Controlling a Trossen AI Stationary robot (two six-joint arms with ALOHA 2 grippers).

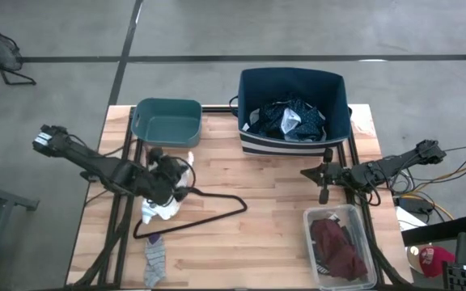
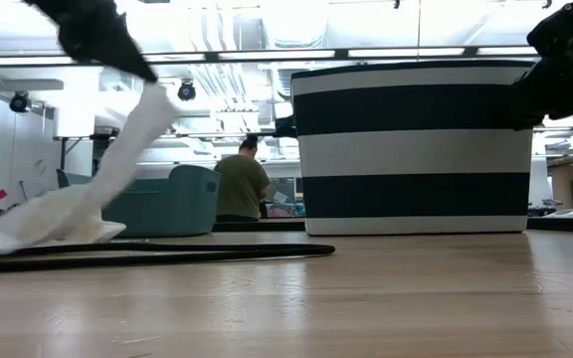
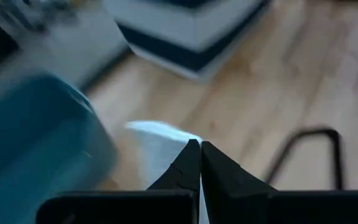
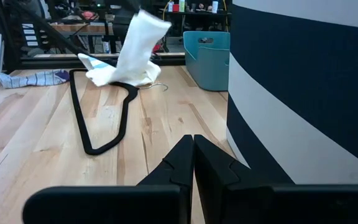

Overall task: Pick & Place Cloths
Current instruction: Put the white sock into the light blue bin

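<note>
Lifting is the step now; left tool [image 1: 171, 179] pinches 1 white sock [image 1: 162, 206]; next, carry it to a bin; right tool [image 1: 324, 174] waits, closed on nothing.

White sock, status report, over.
Left hand shut on white sock, lifting it. Right hand shut, idle by striped basket. Black hanger lies beneath sock.

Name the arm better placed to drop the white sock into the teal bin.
Left. Its gripper is shut on the white sock, partly lifted, right beside the teal bin. The right gripper sits shut and empty by the striped basket.
</note>
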